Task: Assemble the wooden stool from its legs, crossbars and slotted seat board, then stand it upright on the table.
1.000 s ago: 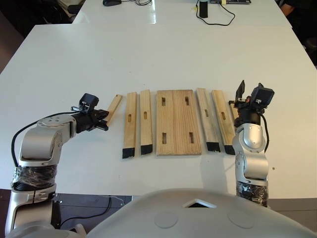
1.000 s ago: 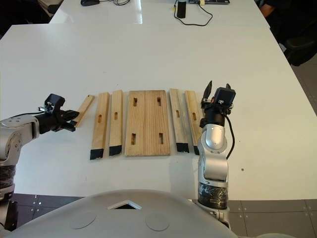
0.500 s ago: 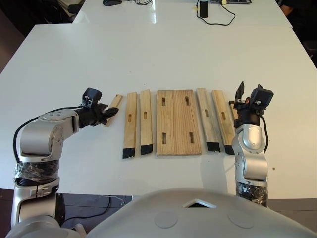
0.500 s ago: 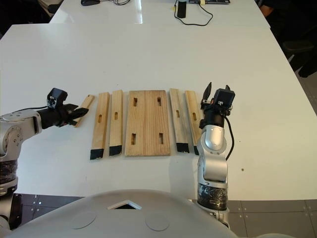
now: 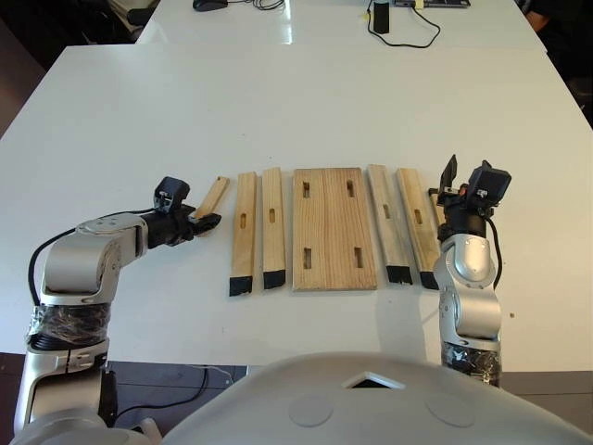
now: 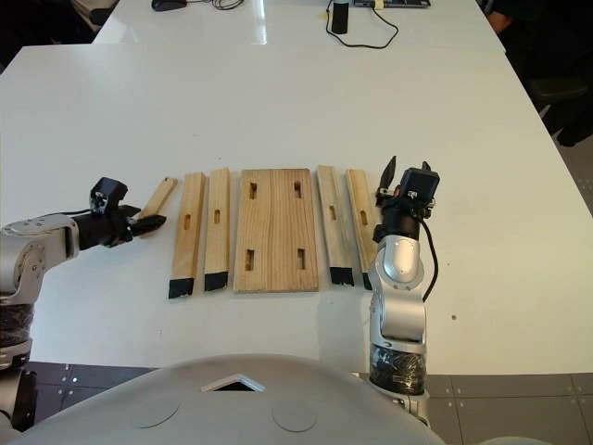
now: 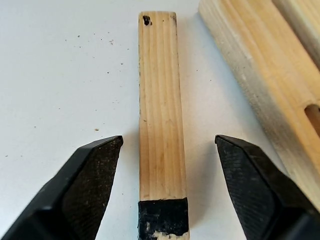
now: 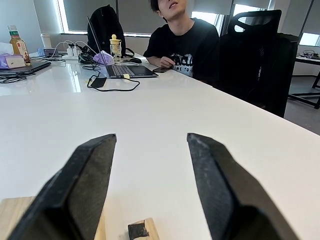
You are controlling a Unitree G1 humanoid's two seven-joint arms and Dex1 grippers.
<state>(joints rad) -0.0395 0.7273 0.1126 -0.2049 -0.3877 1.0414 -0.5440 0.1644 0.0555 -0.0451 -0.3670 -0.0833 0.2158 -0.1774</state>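
The slotted seat board (image 5: 334,228) lies flat in the middle of the white table (image 5: 278,102), unassembled, its four slots facing up. Two legs (image 5: 244,232) lie side by side just to its left and two more just to its right, all parallel to the board, with their black-tipped ends toward us. Farther left a thin crossbar (image 7: 160,125) lies slightly angled, apart from the nearest leg.

Our left pincer (image 5: 204,222) sits low at the crossbar's near end, spread open with a finger on either side. In the left wrist view we see bare table between each finger and the wood, and also the bar's black end and a small dark hole at its far end.

Our right pincer (image 8: 151,137) stands beside the outermost right leg, fingers wide apart and pointing up and away, holding nothing. Its wrist view adds a short black-tipped wooden piece (image 8: 141,230) on the table below, and a laptop (image 8: 122,71) and a bottle (image 8: 17,45) farther off. From the head we see a black cable (image 5: 408,39) near the far edge.
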